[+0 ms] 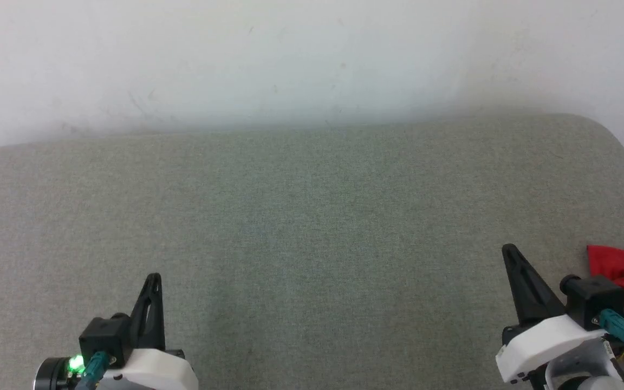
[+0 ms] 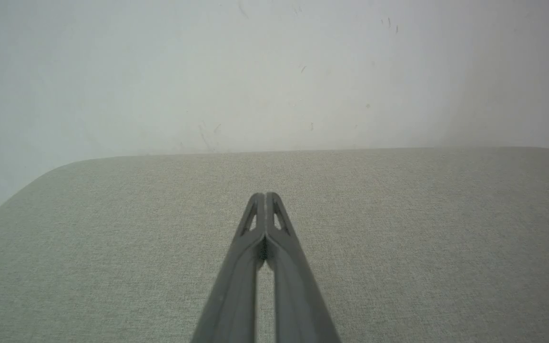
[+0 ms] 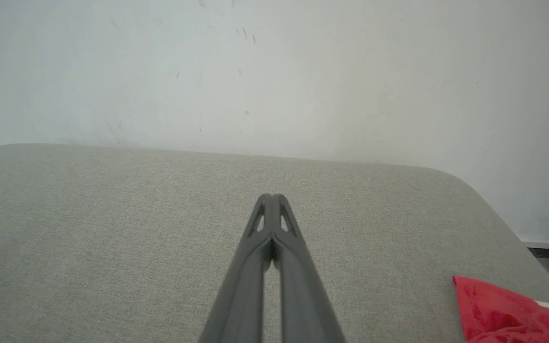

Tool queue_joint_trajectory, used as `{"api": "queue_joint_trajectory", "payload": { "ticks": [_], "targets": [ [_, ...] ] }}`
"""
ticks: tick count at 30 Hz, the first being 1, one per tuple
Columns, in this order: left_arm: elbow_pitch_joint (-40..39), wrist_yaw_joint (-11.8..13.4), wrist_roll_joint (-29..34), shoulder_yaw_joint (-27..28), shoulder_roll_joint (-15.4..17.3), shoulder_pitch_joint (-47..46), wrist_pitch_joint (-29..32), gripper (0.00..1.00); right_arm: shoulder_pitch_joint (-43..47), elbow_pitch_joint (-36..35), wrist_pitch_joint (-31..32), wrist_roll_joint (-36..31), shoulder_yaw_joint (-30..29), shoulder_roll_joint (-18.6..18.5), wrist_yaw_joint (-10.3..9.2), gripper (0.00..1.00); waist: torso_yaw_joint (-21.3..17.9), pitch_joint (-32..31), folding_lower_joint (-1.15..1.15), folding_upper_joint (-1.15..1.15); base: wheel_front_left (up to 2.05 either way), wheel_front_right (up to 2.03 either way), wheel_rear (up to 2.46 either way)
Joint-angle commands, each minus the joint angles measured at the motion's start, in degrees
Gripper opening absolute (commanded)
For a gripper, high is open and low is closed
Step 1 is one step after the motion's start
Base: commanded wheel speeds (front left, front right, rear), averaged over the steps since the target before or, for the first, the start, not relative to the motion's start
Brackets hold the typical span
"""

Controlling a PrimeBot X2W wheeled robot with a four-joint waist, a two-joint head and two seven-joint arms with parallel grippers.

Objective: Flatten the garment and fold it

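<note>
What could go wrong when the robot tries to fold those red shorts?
1. The shorts lie bunched near the right side of the grey table; a clumsy pull might drag them off.
2. The right gripper and left gripper are both shut, so they could just shove the cloth unless they open first.
3. The left gripper is far from the shorts, so a two-gripper grab may be awkward.

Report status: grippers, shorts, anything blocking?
Left gripper shut, empty. Right gripper shut, empty. Red shorts on the grey fabric surface, just right of the right gripper, not gripped. No obstruction seen.
</note>
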Motion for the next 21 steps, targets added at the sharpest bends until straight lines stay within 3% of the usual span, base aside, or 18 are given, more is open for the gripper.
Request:
{"api": "queue_joint_trajectory", "payload": {
  "ticks": [1,21],
  "targets": [
    [-0.2,-0.6,0.7,0.3,-0.3,-1.3,0.4,0.0,-0.8,0.2,0.0,-0.7,0.0,0.2,-0.02,0.0,0.0,0.0,0.0,0.0,0.0,0.0,0.0],
    [-0.4,-1.4,2.4,0.5,-1.6,-2.6,2.6,0.0,-1.6,0.8,0.2,-2.1,0.0,0.3,-0.03,0.0,0.4,-0.4,0.0,0.0,0.0,0.0,0.0]
  ]
}}
